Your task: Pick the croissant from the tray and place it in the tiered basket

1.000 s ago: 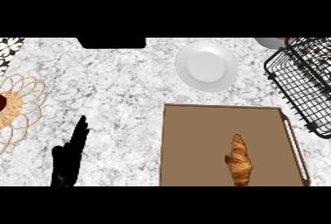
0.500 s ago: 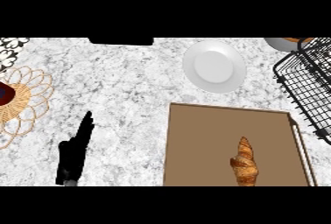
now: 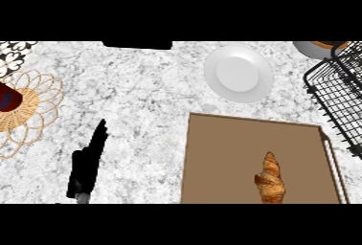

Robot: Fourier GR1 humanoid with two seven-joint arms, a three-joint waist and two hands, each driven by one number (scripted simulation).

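we read this as the very start of the task: the croissant [image 3: 271, 179] lies untouched on the brown tray [image 3: 219, 158], toward its near right part, lengthwise from near to far, and nothing is closing on it yet. the tiered basket [image 3: 339, 95], a black wire frame, stands at the far right, just beyond the tray's right edge.

the only robot hand we see is the left robot hand [image 3: 86, 165], at the near left over the bare marble worktop [image 3: 141, 95], well apart from the tray. its fingers are straight and point to the far side; it holds nothing, and we cannot tell whether it touches the worktop. the right robot hand does not show at all.

the next move, as we judge it, calls for a robot hand to come over the tray, settle round the croissant's middle, lift it, and carry it right and far into the basket.
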